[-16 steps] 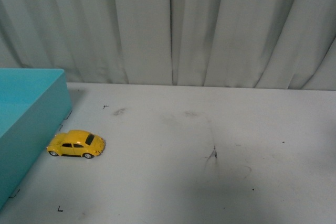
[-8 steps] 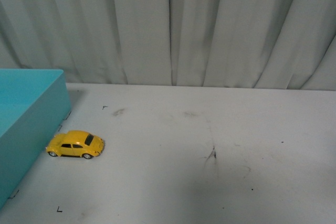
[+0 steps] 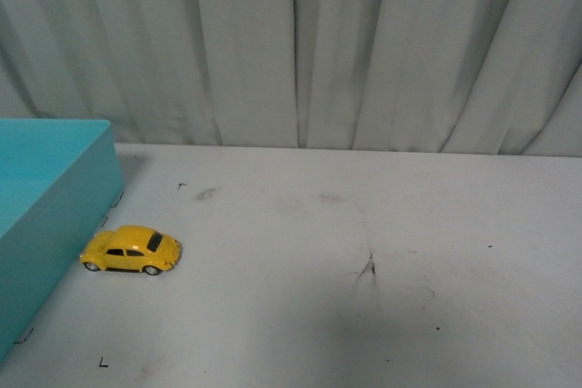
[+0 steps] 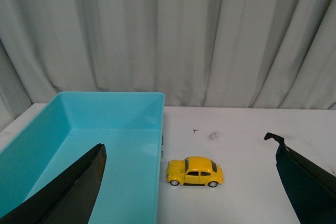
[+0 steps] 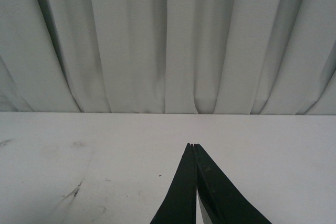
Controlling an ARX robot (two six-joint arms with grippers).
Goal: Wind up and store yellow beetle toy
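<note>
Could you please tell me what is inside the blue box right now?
The visible floor of the blue box is bare; the toy car stands outside beside it. One jaw of the left gripper covers its near corner.

Around the yellow beetle toy (image 3: 133,250), the white table (image 3: 382,224) lies bare from 12 o'clock round to 6 o'clock, leaving free passage there and from above. The teal bin (image 3: 64,224) stands just beside it at 9 o'clock, its tall wall crowding that flank, and the curtain (image 3: 300,43) closes the table's far edge
</note>
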